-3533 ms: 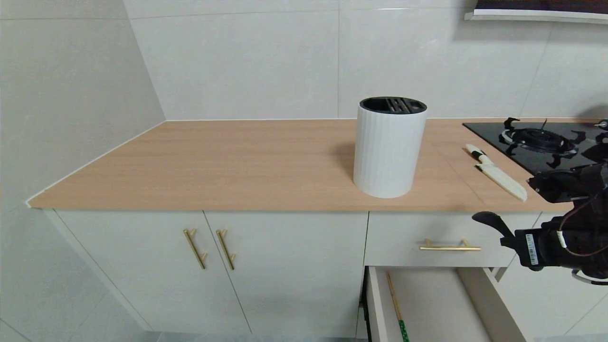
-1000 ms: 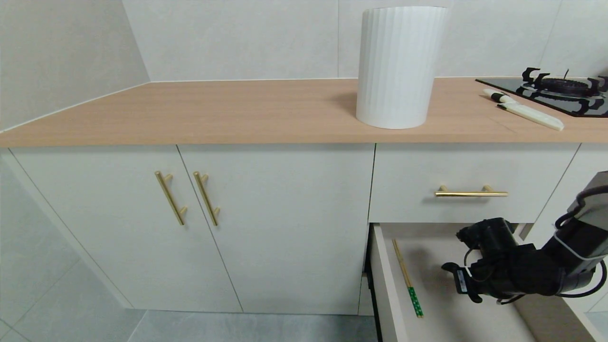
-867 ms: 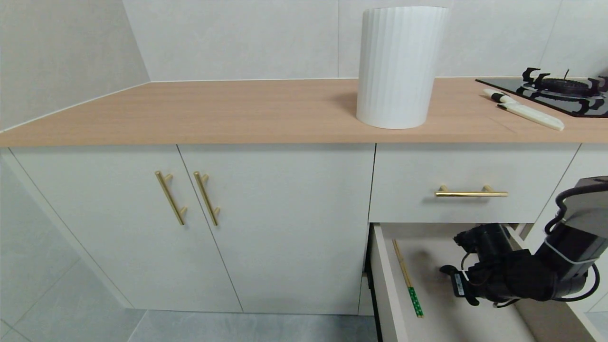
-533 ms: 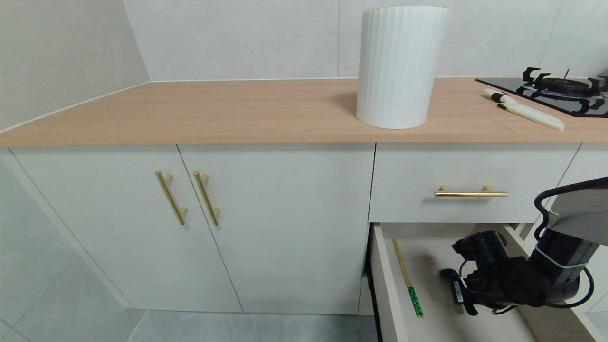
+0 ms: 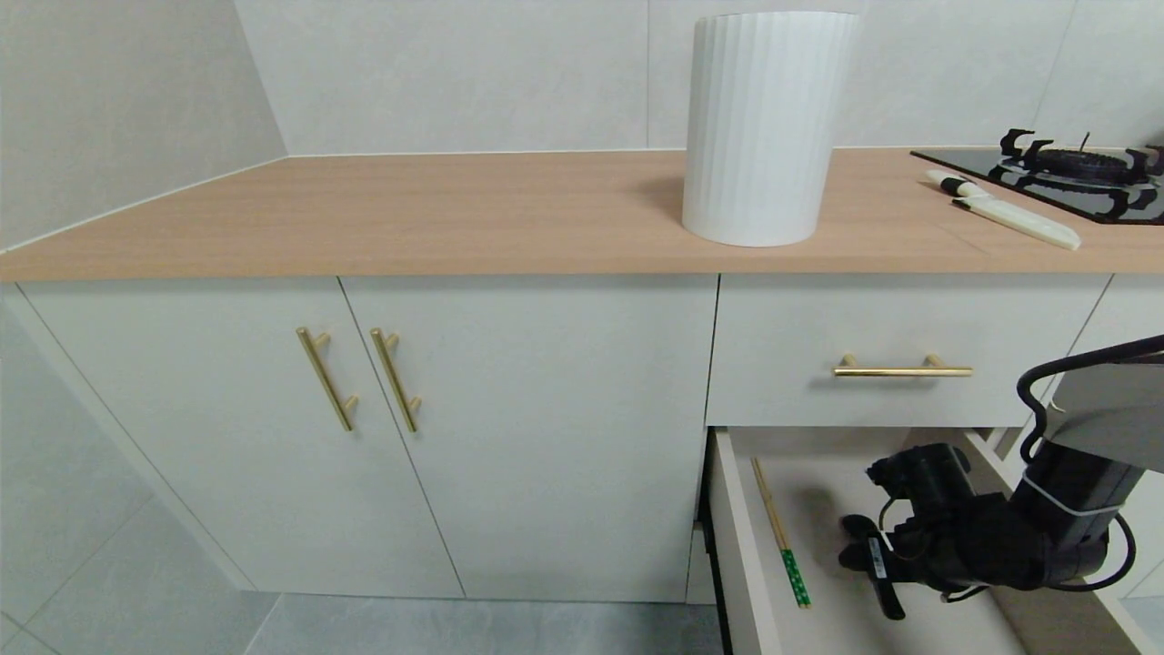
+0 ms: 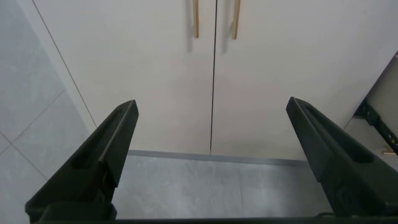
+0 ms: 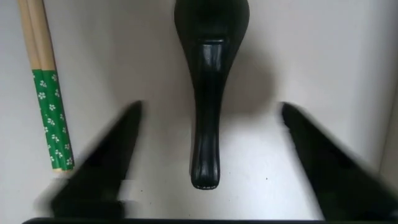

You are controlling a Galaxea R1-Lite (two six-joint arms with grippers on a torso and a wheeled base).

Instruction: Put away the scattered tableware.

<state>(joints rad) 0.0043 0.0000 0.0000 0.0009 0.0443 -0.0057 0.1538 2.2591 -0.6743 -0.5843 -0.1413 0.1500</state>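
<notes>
Setting: kitchen run of pale cabinets under a wooden countertop (image 5: 409,209), grey tiled wall behind.
Spoon: glossy black soup spoon (image 7: 208,93) with a deep bowl; lies flat on the pale floor of the open lower drawer (image 5: 737,546).
Right gripper (image 5: 870,569): lowered into the drawer, directly over the spoon; fingers (image 7: 99,168) spread wide, one on either side of the handle, a gap on both sides, no contact.
Chopsticks: pair of wooden chopsticks (image 5: 779,541) with green patterned ends; side by side along the drawer's left wall, near the spoon but apart from it.
Upper drawer: shut; gold bar handle (image 5: 900,370) across its front.
Holder: tall white ribbed cylinder (image 5: 759,127), upright on the countertop above the drawers.
Knife: white knife (image 5: 1000,214) with a black band on the handle; flat on the countertop, beside the black gas hob (image 5: 1073,182).
Left gripper (image 6: 211,107): low, facing two shut cabinet doors (image 6: 280,81) with gold handles; fingers spread apart, nothing between them.
</notes>
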